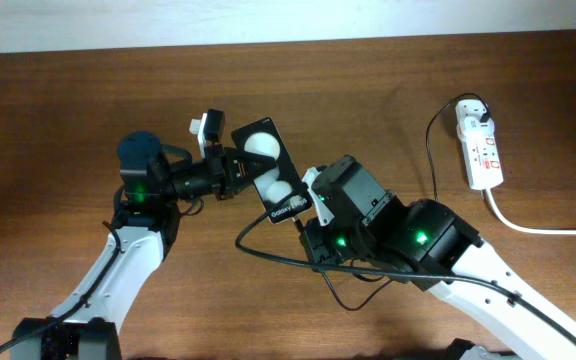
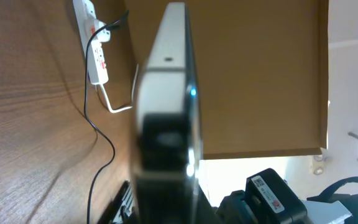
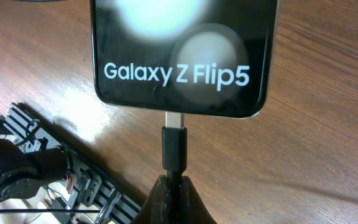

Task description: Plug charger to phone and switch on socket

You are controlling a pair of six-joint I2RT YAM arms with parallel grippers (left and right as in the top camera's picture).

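With the left gripper [image 1: 230,172] clamped on the phone [image 1: 271,170] over the table [image 1: 58,120] centre and the right gripper [image 3: 174,186] pinching the charger [image 3: 174,149] connector at its port, an off-axis push may jam the tip or twist the phone loose.

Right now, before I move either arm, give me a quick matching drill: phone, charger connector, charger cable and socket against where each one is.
Things:
1. phone
2. charger connector
3. charger cable
4. socket

Places:
A. lying flat at the far right of the table
B. pinched in the right fingers, tip at the phone's bottom edge
C. gripped by the left fingers
D. trailing loose over the wood

Pairs: 1-C, 2-B, 3-D, 4-A
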